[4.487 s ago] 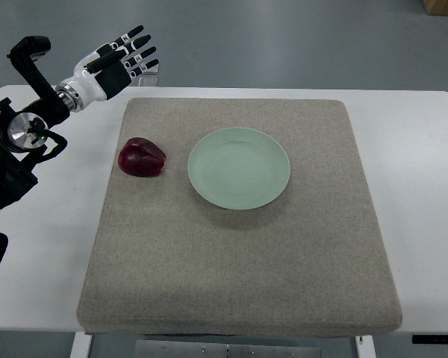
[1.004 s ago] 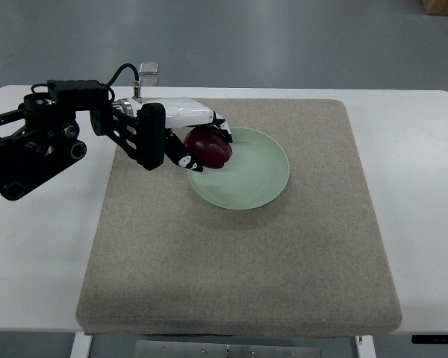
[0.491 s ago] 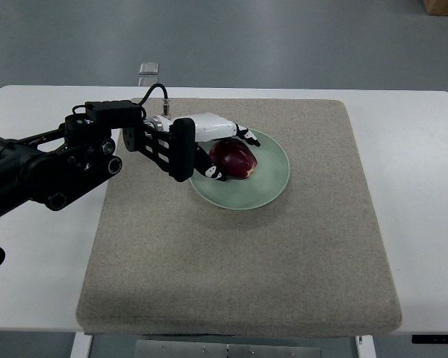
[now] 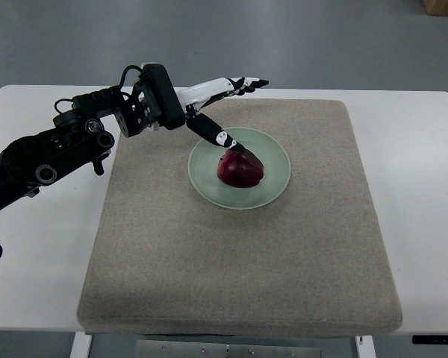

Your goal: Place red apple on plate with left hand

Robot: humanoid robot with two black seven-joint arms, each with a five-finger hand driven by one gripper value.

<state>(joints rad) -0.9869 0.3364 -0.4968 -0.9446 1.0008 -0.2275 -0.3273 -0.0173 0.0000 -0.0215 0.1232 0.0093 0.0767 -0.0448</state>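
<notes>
The white rectangular tabletop (image 4: 422, 186), cut off at the left and right edges, carries a square grey-beige fabric mat (image 4: 239, 261), and on the mat sits a round pale-green plate (image 4: 272, 183) with the dark red apple (image 4: 240, 171) resting on its middle. The black left arm (image 4: 52, 153) runs in from the left edge, its lower part out of frame, and the left robot hand (image 4: 209, 104) has its fingers (image 4: 243, 83) spread and holds nothing, the thumb tip just at the apple's top, though whether it touches is hard to make out. Half a second ago this robot hand was curled around the apple over the plate; now it has let go and lifted back toward the mat's far edge.
</notes>
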